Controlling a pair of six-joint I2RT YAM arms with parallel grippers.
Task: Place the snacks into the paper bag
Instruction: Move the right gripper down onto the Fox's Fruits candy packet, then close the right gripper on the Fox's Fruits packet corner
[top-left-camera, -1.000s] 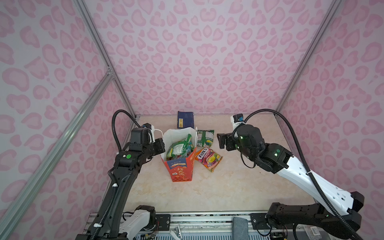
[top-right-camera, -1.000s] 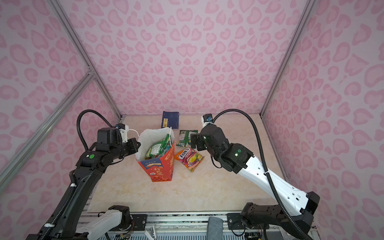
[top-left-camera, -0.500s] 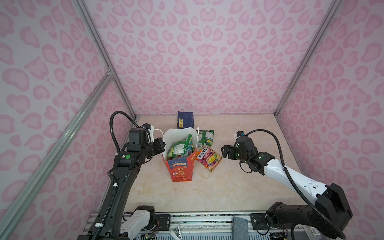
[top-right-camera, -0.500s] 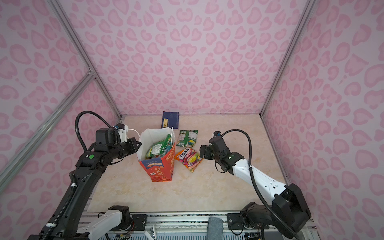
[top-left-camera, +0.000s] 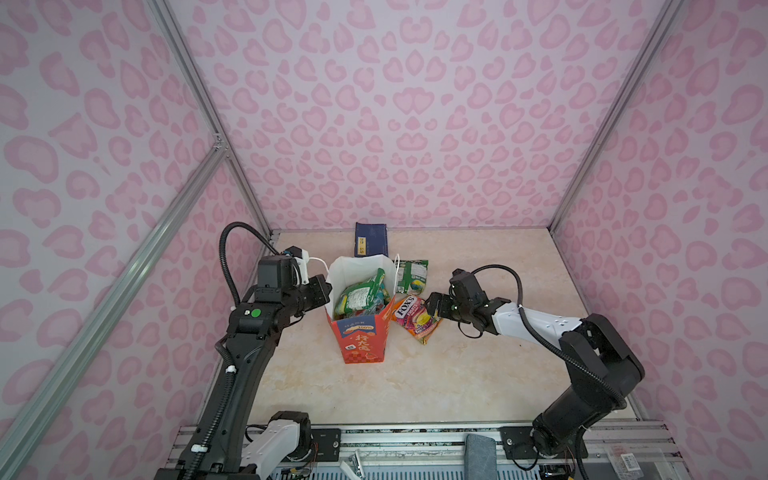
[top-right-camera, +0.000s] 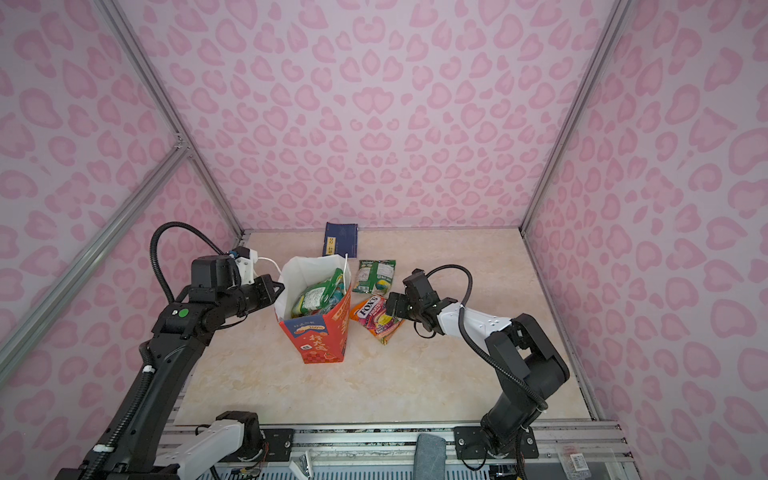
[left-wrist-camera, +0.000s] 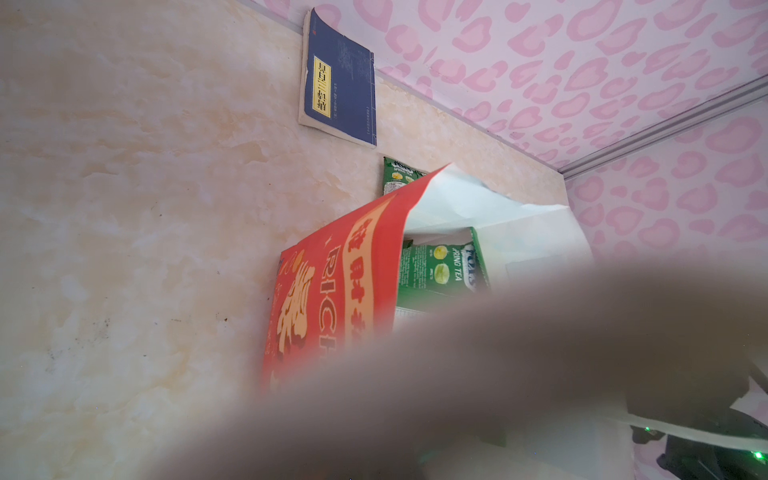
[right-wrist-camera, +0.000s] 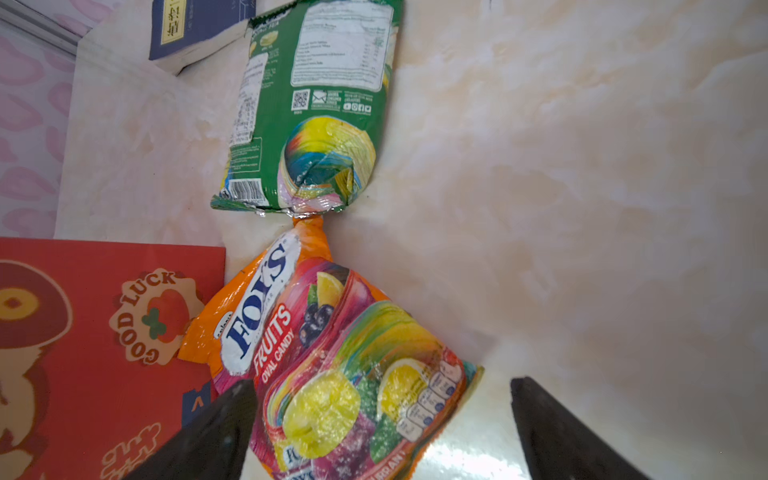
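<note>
The red-orange paper bag (top-left-camera: 361, 345) (top-right-camera: 320, 340) stands upright mid-table, with several snacks (top-left-camera: 359, 295) (left-wrist-camera: 440, 270) inside. My left gripper (top-left-camera: 323, 291) (top-right-camera: 277, 291) is at the bag's left rim, shut on the white wall; a blurred shape covers its jaws in the left wrist view. An orange FOX'S packet (top-left-camera: 415, 318) (right-wrist-camera: 332, 353) lies flat just right of the bag. My right gripper (top-left-camera: 434, 307) (right-wrist-camera: 386, 428) is low over that packet's near end, open, and the packet lies between its fingers (right-wrist-camera: 224, 432). A green packet (top-left-camera: 411, 276) (right-wrist-camera: 316, 104) lies behind it, label side up.
A dark-blue booklet (top-left-camera: 370, 240) (left-wrist-camera: 338, 83) with a yellow label lies at the back wall behind the bag. Pink patterned walls enclose the marble table (top-left-camera: 478, 374) on three sides. The bag's white cord handle (top-left-camera: 397, 270) hangs at its right rim.
My right arm has come down from above the table and reached left to the orange packet, with its jaws still wide. The left arm and the bag have stayed put.
</note>
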